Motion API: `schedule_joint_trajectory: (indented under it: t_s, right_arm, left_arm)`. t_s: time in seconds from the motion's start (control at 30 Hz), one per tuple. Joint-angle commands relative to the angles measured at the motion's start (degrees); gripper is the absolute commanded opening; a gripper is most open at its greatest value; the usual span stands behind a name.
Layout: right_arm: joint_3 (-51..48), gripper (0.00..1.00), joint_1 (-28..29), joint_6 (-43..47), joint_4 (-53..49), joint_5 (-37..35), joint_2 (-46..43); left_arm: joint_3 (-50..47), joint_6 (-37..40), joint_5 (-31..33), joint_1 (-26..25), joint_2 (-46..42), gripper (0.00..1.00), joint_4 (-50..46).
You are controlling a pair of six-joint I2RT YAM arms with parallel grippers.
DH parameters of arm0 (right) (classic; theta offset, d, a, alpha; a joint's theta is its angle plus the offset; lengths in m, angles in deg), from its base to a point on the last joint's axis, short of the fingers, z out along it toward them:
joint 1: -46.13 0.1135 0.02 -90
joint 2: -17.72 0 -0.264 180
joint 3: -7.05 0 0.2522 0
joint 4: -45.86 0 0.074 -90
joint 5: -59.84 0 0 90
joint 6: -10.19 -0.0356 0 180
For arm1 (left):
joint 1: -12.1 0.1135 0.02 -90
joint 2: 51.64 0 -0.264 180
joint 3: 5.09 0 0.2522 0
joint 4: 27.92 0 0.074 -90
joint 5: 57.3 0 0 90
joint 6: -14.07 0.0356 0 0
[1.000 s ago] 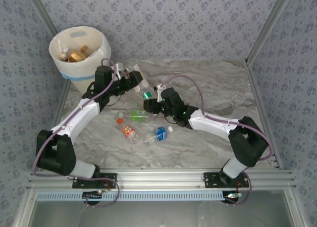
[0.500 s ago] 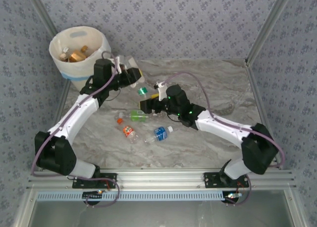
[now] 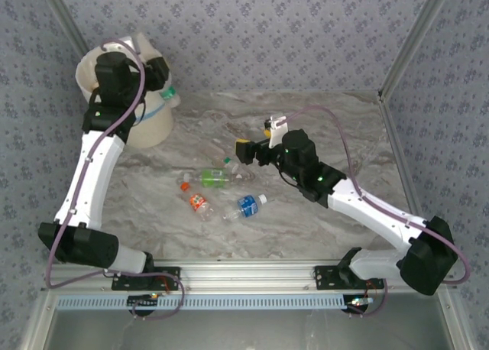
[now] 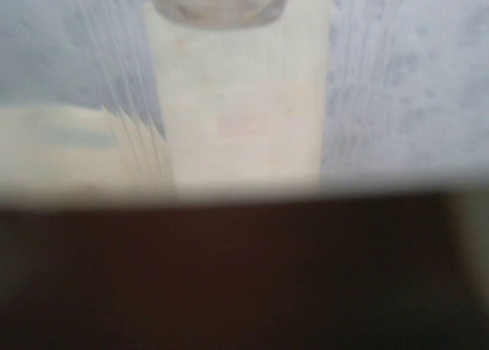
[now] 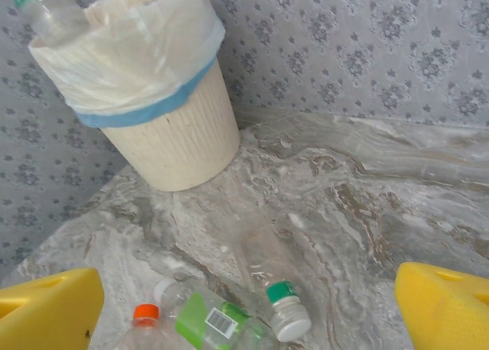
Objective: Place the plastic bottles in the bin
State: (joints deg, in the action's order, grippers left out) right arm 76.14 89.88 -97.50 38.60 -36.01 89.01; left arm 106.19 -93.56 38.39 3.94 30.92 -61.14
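My left gripper (image 3: 153,75) is raised at the rim of the bin (image 3: 153,124), shut on a clear plastic bottle with a green cap (image 3: 170,94). That bottle (image 5: 42,6) hangs over the bag-lined bin (image 5: 176,136) in the right wrist view. The left wrist view is blurred cream and dark. My right gripper (image 3: 256,140) hangs open above the table, its yellow fingers (image 5: 46,308) wide apart and holding nothing. Below it lies a clear bottle (image 5: 263,270) with a green band and white cap. Beside it lie a green-labelled bottle (image 3: 210,178), a red-labelled one (image 3: 200,205) and a blue-labelled one (image 3: 246,205).
The marble tabletop (image 3: 328,136) is walled by patterned panels, with metal posts at the corners. The bin stands in the far left corner against the wall. The loose bottles cluster mid-table, between the two arms.
The left gripper shut on a bottle held out by the right gripper above the table and lifted it up to the bin's rim. The right gripper opened, let the left one take the bottle and drew back right.
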Motion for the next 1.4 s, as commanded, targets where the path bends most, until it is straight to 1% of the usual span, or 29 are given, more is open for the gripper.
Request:
schedule_joint_trajectory:
  t_s: [0.0,0.07,0.17,0.23,0.37,0.43,0.53,0.57,0.67,0.8,0.87,0.9,0.97,1.03,1.1,1.17,1.23,1.3,1.37]
  right_arm:
    - [-0.27,1.00,-0.15,0.45,-0.90,-2.83,-0.28]
    - [-0.35,1.00,-0.06,0.08,-0.96,-3.37,-0.21]
    - [-0.62,1.00,-0.05,-0.54,-0.94,-4.13,-0.27]
    - [-0.70,1.00,0.02,-0.94,-1.05,-4.59,-0.29]
    - [-0.58,1.00,0.31,-1.74,-1.42,-4.68,-0.27]
    - [-0.51,1.00,0.44,-2.15,-1.58,-5.31,-0.19]
    - [-0.16,1.00,0.53,-2.73,-2.02,-5.83,0.03]
    - [-0.01,1.00,0.46,-2.91,-2.25,-5.80,0.15]
    - [0.42,1.00,0.65,-3.48,-2.87,-6.10,0.26]
    - [0.48,1.00,0.82,-3.75,-3.35,-6.26,0.22]
    - [0.66,1.00,1.04,-3.87,-3.97,-6.50,0.24]
    - [0.66,1.00,1.23,-3.92,-4.11,-6.70,0.17]
    - [0.52,1.00,1.52,-3.88,-4.52,-7.15,0.00]
    - [0.57,1.00,1.79,-3.88,-4.93,-7.51,-0.11]
    - [0.52,1.00,1.95,-3.74,-5.29,-7.78,-0.18]
    - [0.57,1.00,2.09,-3.66,-5.53,-8.03,-0.31]
    - [0.48,1.00,2.30,-3.57,-5.60,-8.34,-0.44]
    - [0.39,1.00,2.41,-3.51,-5.70,-8.58,-0.53]
    - [0.22,1.00,2.47,-3.42,-5.88,-9.15,-0.62]
  left_arm:
    - [4.27,5.05,7.34,2.80,2.49,0.54,2.65]
    - [5.01,4.54,7.76,5.57,3.48,0.54,4.49]
    - [5.37,-1.13,4.98,11.64,5.10,0.54,6.14]
    - [7.28,-4.87,2.02,15.33,7.18,0.54,4.78]
    - [11.62,-11.43,-2.20,19.27,11.93,0.54,0.10]
    - [12.35,-15.37,-5.08,20.20,14.23,0.53,-0.16]
    - [13.32,-19.70,-5.79,20.25,17.18,0.53,0.46]
    - [13.80,-21.63,-5.19,20.28,18.03,0.54,0.24]
    - [13.89,-31.21,-0.86,20.21,20.35,0.54,0.60]
    - [12.37,-42.84,-0.31,20.05,23.30,0.53,7.64]
    - [13.86,-46.00,1.23,19.70,25.54,0.53,7.68]
    - [16.00,-47.00,2.35,19.42,26.88,0.54,6.83]
    - [20.53,-48.46,4.12,18.94,29.70,0.59,3.60]
    - [28.78,-51.10,6.93,18.45,34.06,0.70,-5.28]
    - [39.26,-52.94,8.39,18.36,39.23,0.82,-14.16]
    - [49.40,-52.31,6.32,18.35,44.68,0.87,-18.08]
    - [60.99,-51.30,2.89,18.40,51.02,0.91,-22.38]
    - [71.40,-50.85,1.48,18.31,55.68,0.94,-26.99]
    - [77.02,-49.59,1.64,18.19,57.73,0.97,-29.79]
